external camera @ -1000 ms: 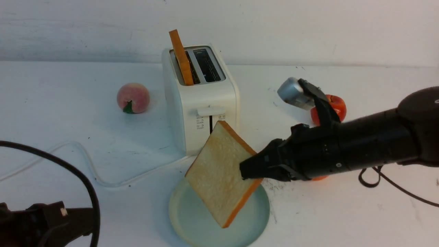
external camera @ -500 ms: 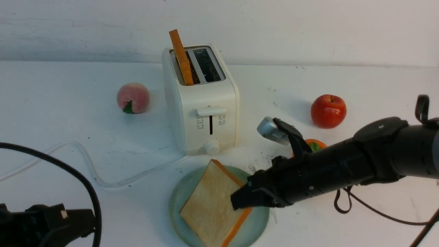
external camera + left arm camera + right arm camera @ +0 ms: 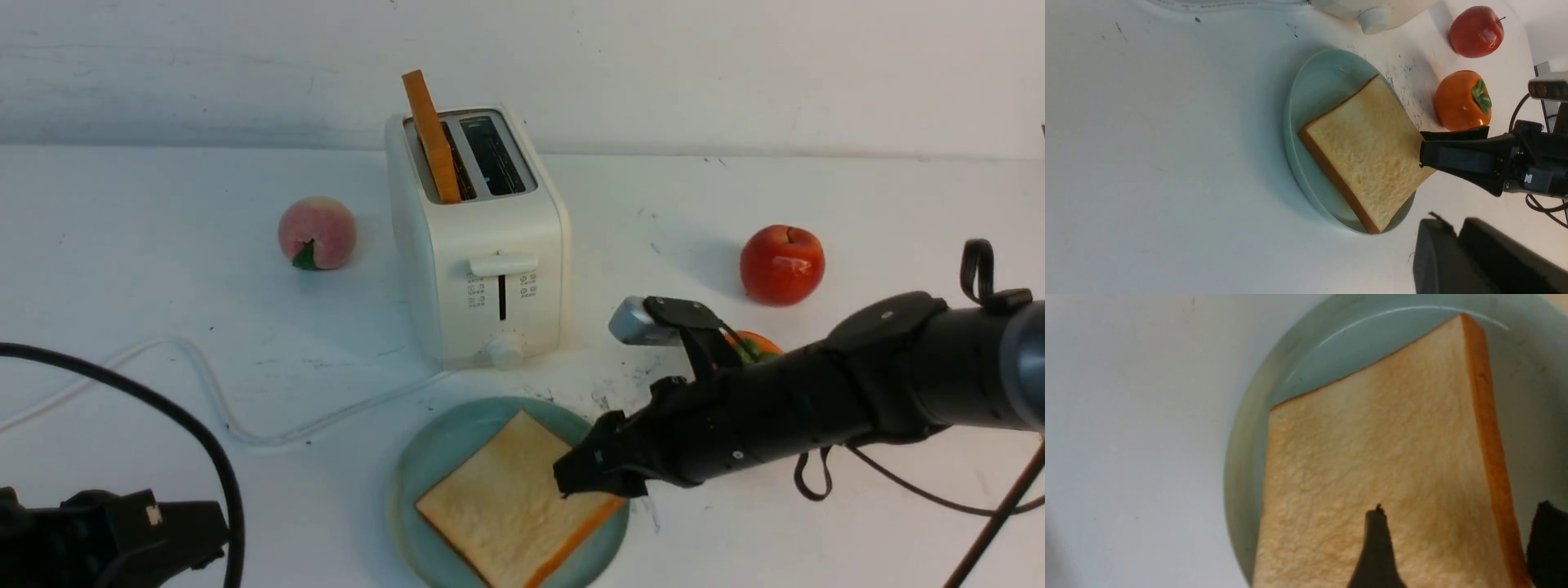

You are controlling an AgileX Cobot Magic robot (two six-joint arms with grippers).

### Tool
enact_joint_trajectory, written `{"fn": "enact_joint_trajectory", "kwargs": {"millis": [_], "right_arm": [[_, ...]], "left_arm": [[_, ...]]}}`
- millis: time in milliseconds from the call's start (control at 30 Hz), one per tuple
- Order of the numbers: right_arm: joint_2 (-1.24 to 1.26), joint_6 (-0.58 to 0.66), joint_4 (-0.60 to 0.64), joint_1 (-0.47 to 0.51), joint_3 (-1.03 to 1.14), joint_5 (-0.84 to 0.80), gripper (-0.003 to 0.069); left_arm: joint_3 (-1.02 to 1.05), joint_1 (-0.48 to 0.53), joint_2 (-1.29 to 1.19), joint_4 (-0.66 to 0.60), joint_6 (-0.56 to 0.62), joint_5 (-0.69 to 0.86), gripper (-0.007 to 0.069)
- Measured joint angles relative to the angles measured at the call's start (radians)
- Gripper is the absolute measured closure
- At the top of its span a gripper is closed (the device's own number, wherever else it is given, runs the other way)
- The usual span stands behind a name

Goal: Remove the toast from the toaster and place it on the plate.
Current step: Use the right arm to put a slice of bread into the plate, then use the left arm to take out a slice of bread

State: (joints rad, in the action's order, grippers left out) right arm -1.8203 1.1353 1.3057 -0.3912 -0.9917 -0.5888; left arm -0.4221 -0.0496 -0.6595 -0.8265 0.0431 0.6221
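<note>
One toaster [image 3: 478,245], with two slots on top; two slices of toast, one standing slice [image 3: 430,135] in the toaster's left slot, one flat slice [image 3: 506,510] on the plate; one plate [image 3: 445,453], just in front of the toaster; three fruits: one peach [image 3: 317,233] left of the toaster, one red apple [image 3: 782,265] to its right, one orange persimmon [image 3: 1455,102] right of it and nearer; one white cord [image 3: 245,438] left of the toaster.

A pale toast slice [image 3: 510,506] with an orange crust lies flat on the blue-green plate [image 3: 441,457], in front of the cream toaster [image 3: 490,245]. Another slice [image 3: 430,135] stands in its left slot.
</note>
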Motion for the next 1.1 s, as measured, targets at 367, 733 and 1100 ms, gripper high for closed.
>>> {"fn": "enact_joint_trajectory", "kwargs": {"millis": [367, 733, 1100], "right_arm": [[0.187, -0.099, -0.356, 0.123, -0.07, -0.01, 0.0113], [0.543, -0.726, -0.962, 0.323, -0.072, -0.223, 0.0433], [0.823, -1.265, -1.411, 0.347, -0.068, -0.488, 0.0678]], "left_arm": [[0.0, 0.0, 0.0, 0.002, 0.0, 0.003, 0.0548], [0.0, 0.0, 0.0, 0.003, 0.0, 0.052, 0.0543], [-0.009, 0.0, -0.005, -0.009, 0.0, -0.007, 0.0542]]}}
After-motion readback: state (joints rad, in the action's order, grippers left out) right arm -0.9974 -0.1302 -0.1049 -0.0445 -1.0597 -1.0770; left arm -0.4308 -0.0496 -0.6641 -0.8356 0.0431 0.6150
